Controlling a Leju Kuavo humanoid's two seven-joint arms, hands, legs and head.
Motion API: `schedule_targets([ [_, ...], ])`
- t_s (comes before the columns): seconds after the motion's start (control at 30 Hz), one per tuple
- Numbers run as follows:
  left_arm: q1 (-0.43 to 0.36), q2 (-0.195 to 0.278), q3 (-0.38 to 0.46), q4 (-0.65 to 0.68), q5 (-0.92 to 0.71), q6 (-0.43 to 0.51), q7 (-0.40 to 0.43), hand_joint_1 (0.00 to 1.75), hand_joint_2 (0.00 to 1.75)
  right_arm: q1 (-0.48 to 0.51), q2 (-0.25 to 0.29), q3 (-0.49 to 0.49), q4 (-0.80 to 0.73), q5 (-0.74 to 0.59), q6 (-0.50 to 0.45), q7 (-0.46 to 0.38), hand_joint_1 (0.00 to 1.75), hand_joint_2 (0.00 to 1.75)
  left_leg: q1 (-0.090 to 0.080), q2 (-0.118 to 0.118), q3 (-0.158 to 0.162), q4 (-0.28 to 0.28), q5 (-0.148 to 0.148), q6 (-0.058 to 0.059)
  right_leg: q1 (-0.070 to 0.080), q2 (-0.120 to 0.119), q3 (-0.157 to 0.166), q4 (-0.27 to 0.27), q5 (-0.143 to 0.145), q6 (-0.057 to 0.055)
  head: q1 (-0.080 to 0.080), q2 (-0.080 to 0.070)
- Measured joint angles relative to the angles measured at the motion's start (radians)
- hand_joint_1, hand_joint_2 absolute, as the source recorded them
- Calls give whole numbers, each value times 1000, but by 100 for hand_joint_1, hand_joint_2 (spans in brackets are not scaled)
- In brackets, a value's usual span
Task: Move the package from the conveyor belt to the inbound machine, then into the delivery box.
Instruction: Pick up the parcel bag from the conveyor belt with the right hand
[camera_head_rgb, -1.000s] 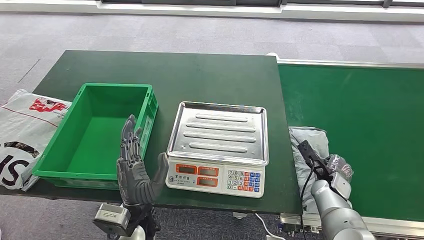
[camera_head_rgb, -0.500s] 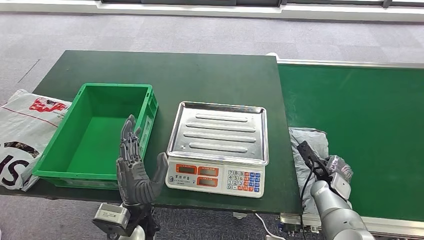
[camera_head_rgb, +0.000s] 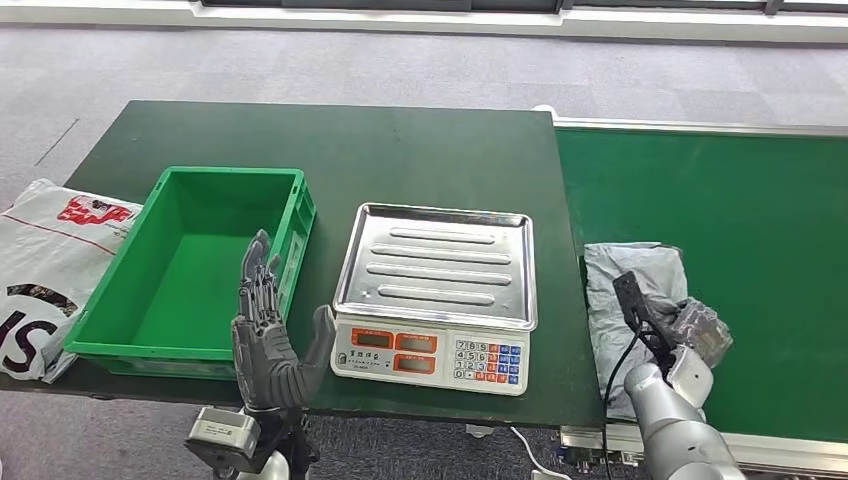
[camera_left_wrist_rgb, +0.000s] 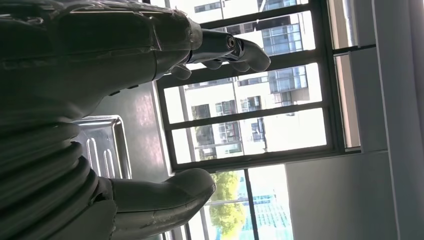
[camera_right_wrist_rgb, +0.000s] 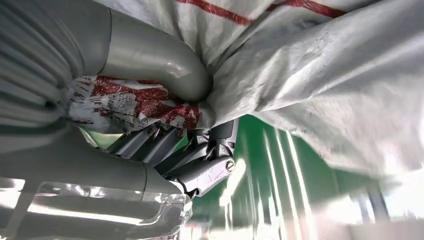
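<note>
At lower right of the head view, the right hand (camera_head_rgb: 690, 345) gripped the grey package (camera_head_rgb: 640, 300), lifting it off the green conveyor belt (camera_head_rgb: 740, 220) beside the bench (camera_head_rgb: 330, 150). Thumb and fingers (camera_right_wrist_rgb: 195, 175) pinched its crumpled plastic. At lower left, the left hand (camera_head_rgb: 268, 335) stood upright, released, fingers spread, between the empty green delivery box (camera_head_rgb: 190, 260) and the weighing scale (camera_head_rgb: 437, 290).
</note>
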Motion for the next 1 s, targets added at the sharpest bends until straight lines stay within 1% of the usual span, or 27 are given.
schedule_targets([
  [0.07, 4, -1, 3, -3, -3, 4, 0, 0, 175, 13, 24, -1, -77, -67, -88, -95, 175, 175, 0, 0, 0, 0, 0, 0, 0, 0, 0, 0, 0, 0, 0, 0],
  [0.13, 6, -3, 6, -6, -3, 14, 0, 0, 175, 36, 64, -1, -192, -121, -120, -169, 175, 175, 0, 1, 0, 0, 0, 0, 1, 1, 0, 0, 0, 0, 0, 0],
  [0.17, 7, -4, 8, -7, -3, 21, 0, 0, 175, 48, 86, 1, -254, -137, -124, -192, 175, 175, 0, 1, 0, 0, 0, 0, 1, 1, 0, 0, 0, 0, 0, 0],
  [0.3, 9, -12, 29, -10, 27, 47, 0, 0, 175, 93, 168, 12, -469, -150, -126, -221, 175, 175, 0, 1, 0, 0, 0, 0, 2, 0, 0, 0, 0, -1, 0, 0],
  [0.43, 14, -22, 67, -14, 56, 46, 0, 0, 175, 120, 220, 23, -607, -156, -126, -240, 175, 175, 0, 1, 1, 0, 0, 0, 1, 1, 0, 0, -1, -1, 0, 0],
  [0.63, 20, -28, 95, -24, 59, 34, 0, 0, 175, 128, 247, 23, -686, -174, -126, -278, 175, 175, 0, 1, 1, 0, 0, 0, 0, 1, 0, 0, 0, -1, 0, 0],
  [0.7, 22, -29, 101, -25, 59, 33, 0, 0, 175, 131, 253, 23, -701, -192, -126, -303, 175, 175, 0, 1, 1, 0, 0, 0, 0, 1, 0, 0, 0, -1, 0, 0],
  [0.87, 24, -31, 111, -24, 59, 23, 0, 0, 175, 138, 282, 39, -718, -248, -125, -382, 175, 175, 0, 2, 1, 0, 0, 0, 0, 2, 0, 0, 0, -1, 0, 0],
  [1.0, 25, -31, 117, -22, 59, 16, 0, 0, 175, 140, 304, 68, -718, -260, -125, -403, 175, 175, 0, 2, 1, 0, 0, -1, 1, 2, -1, 0, -1, -1, 0, 0],
])
